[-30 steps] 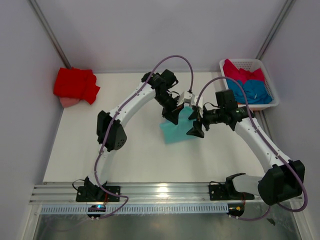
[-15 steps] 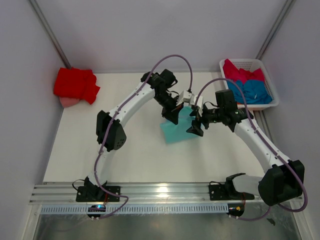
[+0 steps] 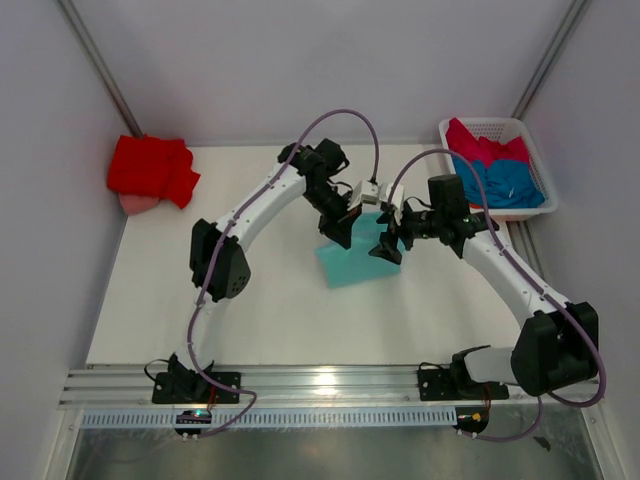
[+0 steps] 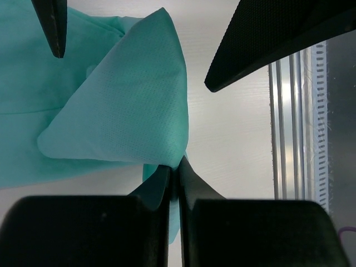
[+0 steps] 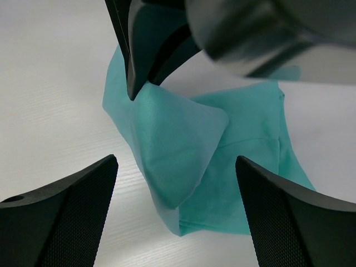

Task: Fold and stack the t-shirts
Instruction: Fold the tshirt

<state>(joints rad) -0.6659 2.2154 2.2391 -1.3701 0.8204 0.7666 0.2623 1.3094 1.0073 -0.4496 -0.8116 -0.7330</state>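
Observation:
A mint-teal t-shirt (image 3: 352,265) lies partly folded at mid-table. My left gripper (image 3: 340,234) is shut on a lifted corner of it; in the left wrist view that gripper (image 4: 177,168) pinches the cloth's tip, with the teal fold (image 4: 122,111) hanging beyond. My right gripper (image 3: 388,246) hovers at the shirt's right edge, open; in the right wrist view its jaws (image 5: 177,161) stand wide on either side of the draped teal t-shirt (image 5: 172,150) without touching it. A bright red t-shirt (image 3: 150,168) lies at the far left.
A white slatted basket (image 3: 455,129) at the back right holds a crimson-pink t-shirt (image 3: 480,147) and a blue t-shirt (image 3: 510,185). A pink cloth edge (image 3: 135,204) shows under the red one. A metal rail (image 3: 320,385) runs along the near edge.
The right gripper has drifted slightly away from the bases; the left one has hardly moved, the teal corner staying with it. The right jaws have spread a little wider.

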